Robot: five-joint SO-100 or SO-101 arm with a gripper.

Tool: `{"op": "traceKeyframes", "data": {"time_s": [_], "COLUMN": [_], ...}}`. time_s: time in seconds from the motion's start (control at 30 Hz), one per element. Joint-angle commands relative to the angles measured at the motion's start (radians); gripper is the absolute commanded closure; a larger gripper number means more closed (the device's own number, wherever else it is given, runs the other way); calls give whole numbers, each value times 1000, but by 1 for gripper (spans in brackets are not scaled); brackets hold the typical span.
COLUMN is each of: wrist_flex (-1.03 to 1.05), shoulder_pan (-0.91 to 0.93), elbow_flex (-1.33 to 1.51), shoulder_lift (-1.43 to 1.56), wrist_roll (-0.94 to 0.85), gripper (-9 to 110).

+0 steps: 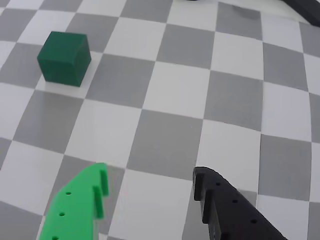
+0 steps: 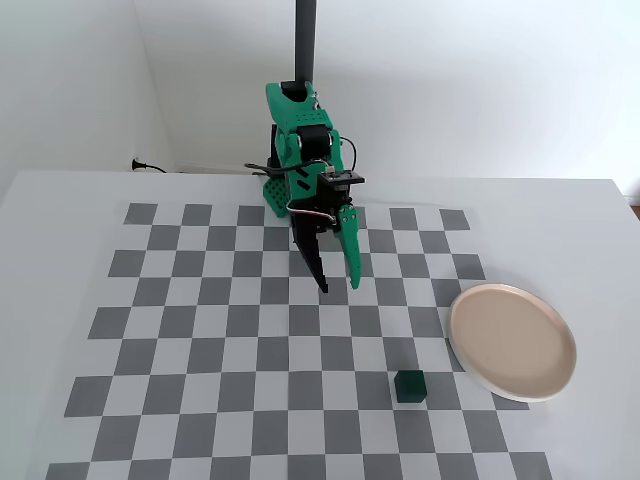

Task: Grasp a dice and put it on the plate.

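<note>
The dice [image 1: 64, 58] is a small dark green cube on the checkered mat, at the upper left of the wrist view. In the fixed view the dice [image 2: 409, 386] sits near the mat's front, just left of the plate [image 2: 512, 341], a round pinkish-beige plate with a pale rim. My gripper [image 2: 338, 286] hangs open above the mat's middle, well behind and left of the dice. In the wrist view the gripper [image 1: 150, 172] shows a green finger at the lower left and a black finger at the lower right, with nothing between them.
The grey and white checkered mat [image 2: 200, 330] covers a white table. The green arm's base [image 2: 285, 190] and a dark vertical post [image 2: 305, 40] stand at the mat's far edge. A cable and plug [image 2: 145, 165] lie at the back left.
</note>
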Motion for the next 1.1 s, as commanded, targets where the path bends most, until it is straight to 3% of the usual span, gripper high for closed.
{"op": "traceKeyframes", "data": {"time_s": [0.0,0.2,1.07], "wrist_flex": [-61,-127,-78], "shoulder_pan": [-11,-18,-167], "elbow_flex": [-170,-383,-983], "shoulder_lift": [-156,-471,-1135], "wrist_roll": [-3,15,9], "gripper": [86,74,74]}}
